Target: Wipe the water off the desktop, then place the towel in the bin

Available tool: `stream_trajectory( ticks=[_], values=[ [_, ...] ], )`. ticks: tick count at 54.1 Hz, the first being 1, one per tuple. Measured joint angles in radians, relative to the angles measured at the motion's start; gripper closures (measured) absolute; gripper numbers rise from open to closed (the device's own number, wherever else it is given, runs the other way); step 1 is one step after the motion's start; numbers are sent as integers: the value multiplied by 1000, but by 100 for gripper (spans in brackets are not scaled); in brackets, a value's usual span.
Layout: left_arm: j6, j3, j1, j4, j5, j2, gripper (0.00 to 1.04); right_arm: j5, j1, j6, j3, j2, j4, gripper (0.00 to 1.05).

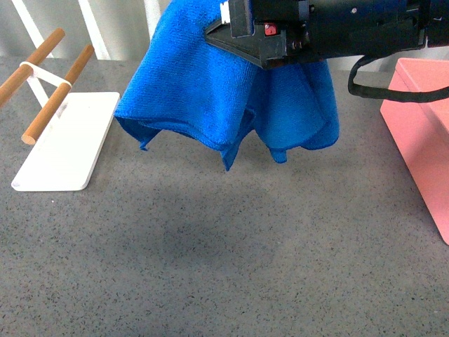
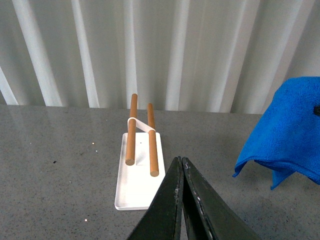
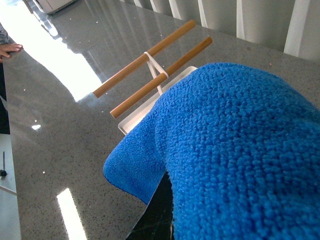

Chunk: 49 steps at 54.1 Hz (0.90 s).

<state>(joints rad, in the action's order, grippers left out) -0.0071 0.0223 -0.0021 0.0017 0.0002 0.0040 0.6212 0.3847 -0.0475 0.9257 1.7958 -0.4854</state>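
Observation:
The blue towel [image 1: 203, 91] hangs in the air above the speckled grey desktop [image 1: 210, 253], draped in folds with its corners pointing down. My right gripper [image 1: 231, 31] is shut on the towel's upper part, high in the front view. In the right wrist view the towel [image 3: 235, 155] fills much of the picture and a dark finger shows beside it. The pink bin [image 1: 424, 133] stands at the right edge of the desktop. My left gripper [image 2: 181, 162] is shut with nothing in it, above the desktop [image 2: 60, 180], and the towel [image 2: 285, 135] hangs to one side of it.
A white tray [image 1: 66, 144] with two wooden rods [image 1: 59, 91] stands at the left of the desktop; the rack [image 2: 140, 145] also lies just beyond my left gripper. White vertical slats [image 2: 150, 50] back the desk.

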Motion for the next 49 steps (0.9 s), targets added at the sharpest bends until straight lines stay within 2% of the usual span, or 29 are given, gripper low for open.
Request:
stream_trajectory(
  ticks=[9,17,28,41,49],
  values=[
    [0,0,0,0,0,0,100,0,-9,1,-12,3,2,101],
    [0,0,0,0,0,0,71,-69,-20,37,-12,40,106,101],
    [0,0,0,-1,0,0,41,-262,-62,191,24,179,416,101],
    [0,0,0,-1,0,0,6,-346,-102,355,77,285,555,101],
    [2,0,0,-1,0,0,7,-407,-113,440,140,356,576,101]
  ],
)
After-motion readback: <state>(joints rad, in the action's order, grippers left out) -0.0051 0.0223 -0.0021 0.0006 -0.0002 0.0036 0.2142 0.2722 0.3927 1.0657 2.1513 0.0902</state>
